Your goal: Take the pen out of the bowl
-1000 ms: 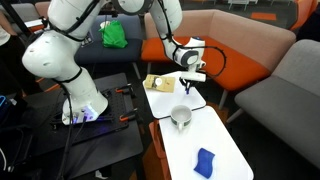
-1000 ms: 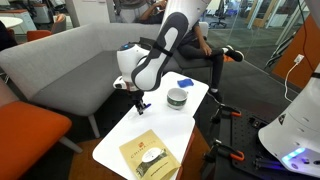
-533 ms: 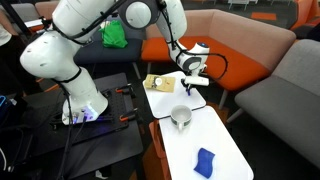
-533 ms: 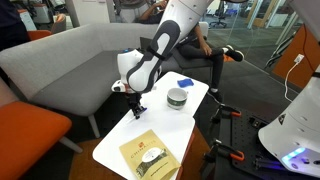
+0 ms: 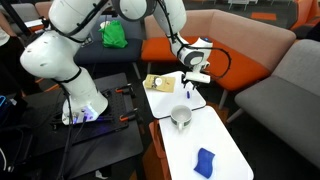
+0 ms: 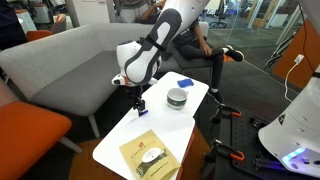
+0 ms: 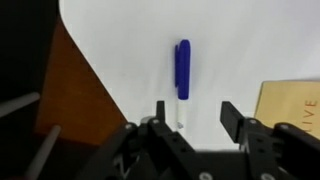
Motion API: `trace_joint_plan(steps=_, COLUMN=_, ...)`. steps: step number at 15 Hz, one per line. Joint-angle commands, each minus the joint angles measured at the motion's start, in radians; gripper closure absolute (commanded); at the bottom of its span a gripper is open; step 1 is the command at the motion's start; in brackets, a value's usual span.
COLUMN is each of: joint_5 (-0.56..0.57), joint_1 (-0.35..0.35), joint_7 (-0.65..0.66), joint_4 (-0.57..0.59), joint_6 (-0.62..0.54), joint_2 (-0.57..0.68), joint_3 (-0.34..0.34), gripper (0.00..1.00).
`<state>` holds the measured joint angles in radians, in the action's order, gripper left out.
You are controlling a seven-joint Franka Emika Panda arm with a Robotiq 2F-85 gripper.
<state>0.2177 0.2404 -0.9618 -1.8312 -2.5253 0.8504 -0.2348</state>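
Gripper (image 7: 196, 118) fingers (image 7: 160, 116) stand apart at the bottom edge of the wrist view, holding nothing, with a clear gap between them. Just beyond that gap, near the middle of the frame, the pen (image 7: 182, 72) lies flat on the white table (image 7: 120, 40). Its blue body points up the picture and its pale tip points toward the fingers. It is not in the bowl, so the job looks as good as done. I judge the pen light, stiff and smooth, likely to roll or skid if nudged from the side. Should it need to be picked up, the best hold is across the middle of the blue barrel, with the fingers closing on its two long sides. At the right edge of the wrist view a yellowish card (image 7: 292, 105) lies close by, apart from the pen, and an orange patch of floor (image 7: 85, 100) shows at the left. Farther off, in an exterior view, the bowl (image 5: 181, 117) stands in the middle of the table, apart from the gripper, and a chunky blue block (image 5: 205, 161) sits toward the lower right. Nothing lies between the fingers and the pen; only the card's edge is near enough to mind on a descent.
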Motion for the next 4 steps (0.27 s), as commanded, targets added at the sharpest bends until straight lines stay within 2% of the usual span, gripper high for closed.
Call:
trace_joint_plan(steps=1, joint_5=-0.035, joint_1=-0.054, joint_7=0.172, joint_4=-0.117, joint_6=0.054, joint_2=-0.15, joint_3=0.071, gripper=0.04)
trace_joint_plan(steps=2, joint_5=-0.039, joint_1=-0.055, joint_7=0.216, joint_4=-0.152, joint_6=0.07, joint_2=-0.191, joint_3=0.081, gripper=0.0)
trace_joint_plan(steps=4, joint_5=-0.036, joint_1=-0.07, joint_7=0.305, joint_4=-0.204, joint_6=0.126, joint_2=-0.262, joint_3=0.11, gripper=0.0)
